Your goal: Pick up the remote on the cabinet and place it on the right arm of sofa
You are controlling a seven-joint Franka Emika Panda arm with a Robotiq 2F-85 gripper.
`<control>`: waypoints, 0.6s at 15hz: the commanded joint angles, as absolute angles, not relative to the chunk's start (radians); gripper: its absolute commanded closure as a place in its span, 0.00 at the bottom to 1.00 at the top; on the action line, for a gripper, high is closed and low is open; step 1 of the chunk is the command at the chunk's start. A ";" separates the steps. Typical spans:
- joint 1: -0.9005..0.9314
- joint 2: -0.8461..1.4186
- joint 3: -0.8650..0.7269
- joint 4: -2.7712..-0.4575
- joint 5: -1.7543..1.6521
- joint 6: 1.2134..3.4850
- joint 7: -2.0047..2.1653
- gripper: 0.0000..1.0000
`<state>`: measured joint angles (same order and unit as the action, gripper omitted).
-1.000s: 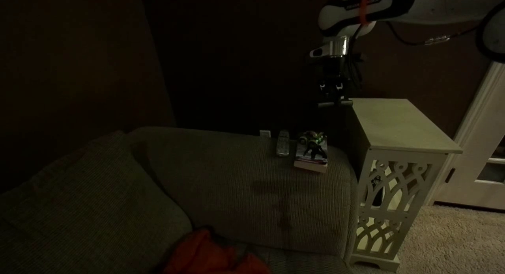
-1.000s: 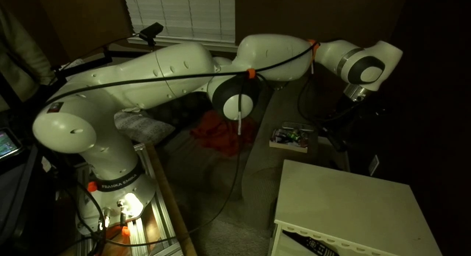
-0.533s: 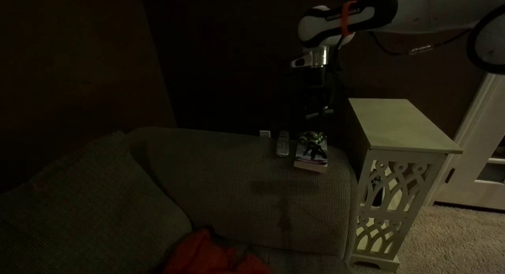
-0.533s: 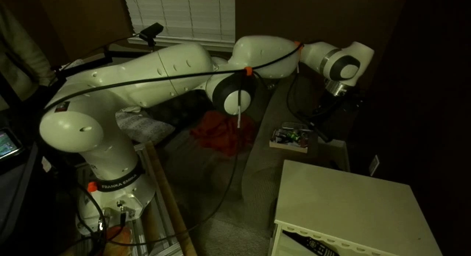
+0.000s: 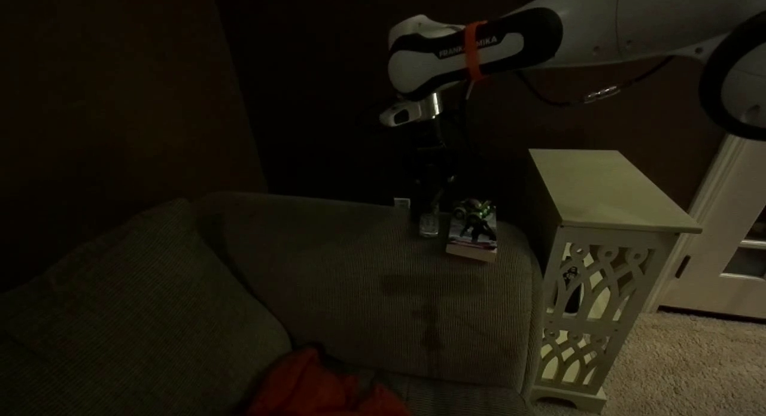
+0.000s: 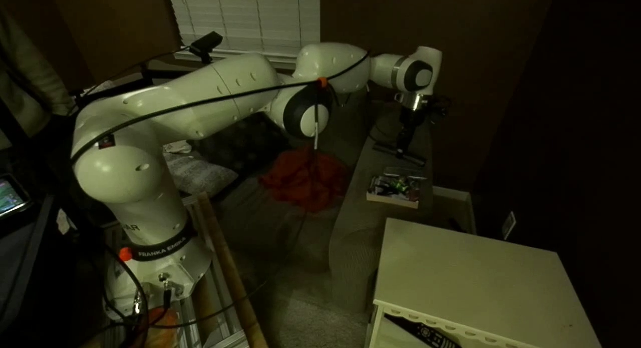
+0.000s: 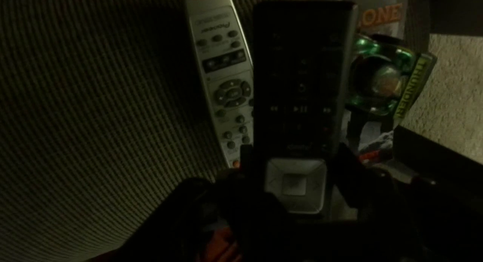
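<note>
a: what's nearest?
b: the black jointed gripper [image 7: 295,160], clamped around the slim black bar-shaped remote [image 7: 300,107] with a silvery square button block. i judge that's the one to place; it's held over the broad grey-green ribbed-fabric sofa arm [image 5: 353,284].
a: and around it?
b: in the wrist view, a long silver-grey plastic remote [image 7: 222,77] at ten o'clock, partly covered by the black one; at three, a shiny green toy [image 7: 385,77] on a thick paperback book [image 5: 471,248].
a: how would you finish?
b: slide toward nine o'clock, where ribbed cloth shows, before lowering. keep the bar level, come down slowly, and let its whole length meet the surface before letting go. the padding is rounded, so near an edge it could slip.
a: what's unclear?
b: the gap beneath: touching or apart, i can't tell. the bar's six o'clock end is lost among the gripper's dark parts, which blend into the dark wall [image 5: 335,117] in an exterior view. farther, at the gripper's five o'clock, stands the whitish wooden cabinet [image 6: 470,273]; under its top, a long black button-covered remote [image 6: 423,331] is cut off below.
</note>
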<state>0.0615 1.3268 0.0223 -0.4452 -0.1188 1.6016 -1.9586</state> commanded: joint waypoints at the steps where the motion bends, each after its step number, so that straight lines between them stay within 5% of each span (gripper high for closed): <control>1: 0.074 1.315 0.005 -0.469 -0.135 1.624 -1.982 0.72; 2: 0.079 1.317 0.001 -0.470 -0.138 1.628 -1.987 0.47; 4: 0.078 1.317 0.002 -0.472 -0.138 1.628 -1.985 0.47; 5: 0.068 1.331 0.015 -0.459 -0.132 1.681 -2.037 0.72; 9: 0.100 1.364 0.016 -0.449 -0.149 1.874 -2.169 0.72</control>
